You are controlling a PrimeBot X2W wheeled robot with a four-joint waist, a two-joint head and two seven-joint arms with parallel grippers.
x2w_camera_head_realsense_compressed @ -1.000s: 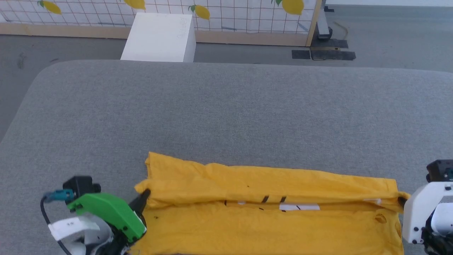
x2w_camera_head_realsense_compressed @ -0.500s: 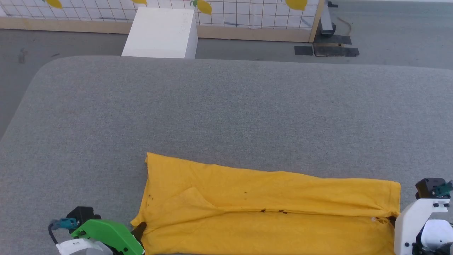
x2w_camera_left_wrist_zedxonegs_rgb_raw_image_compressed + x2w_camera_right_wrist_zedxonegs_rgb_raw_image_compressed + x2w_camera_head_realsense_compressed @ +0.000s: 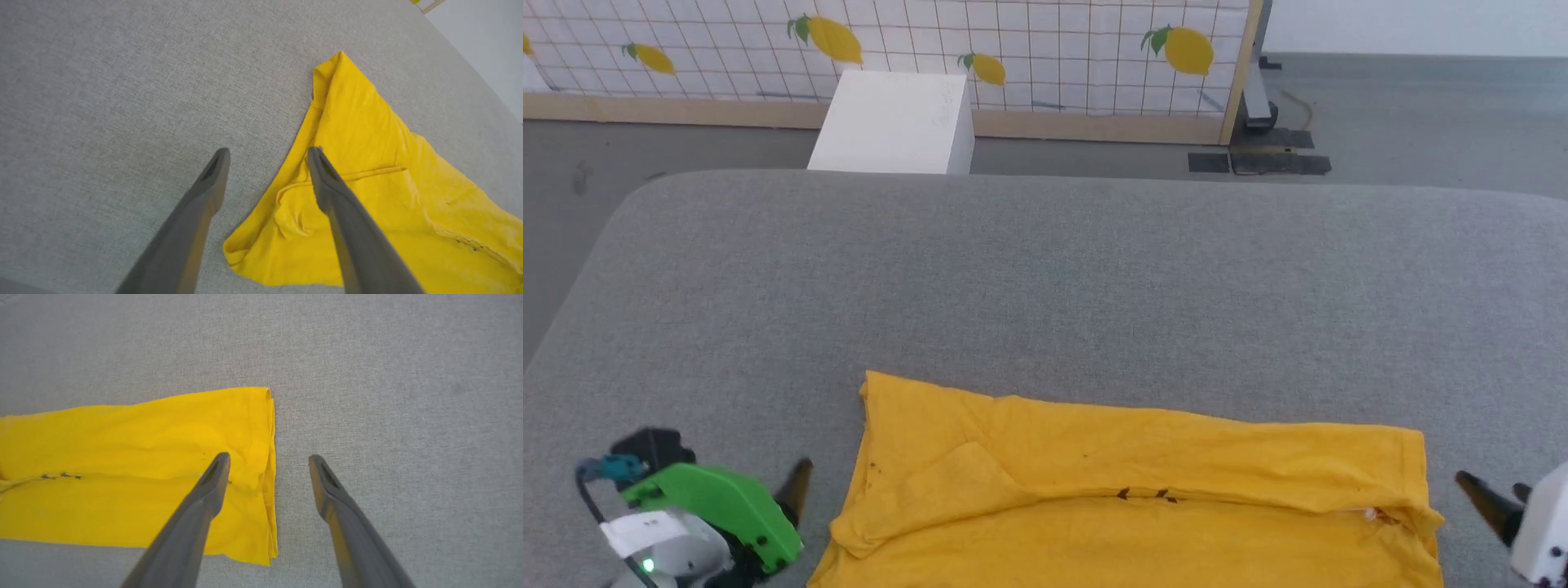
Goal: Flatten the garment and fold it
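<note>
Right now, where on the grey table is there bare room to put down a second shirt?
The far half of the table is bare, from the yellow shirt to the edge by the white box. The near edge is crowded: the shirt lies there, with the left gripper and right gripper at its ends.

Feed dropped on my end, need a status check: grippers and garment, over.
Left gripper open, empty. Right gripper open, empty. Garment folded lengthwise, lying on grey table between them. Nothing blocking.

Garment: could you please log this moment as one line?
garment folded lengthwise on grey surface | left gripper open beside it | right gripper open beside it
</note>
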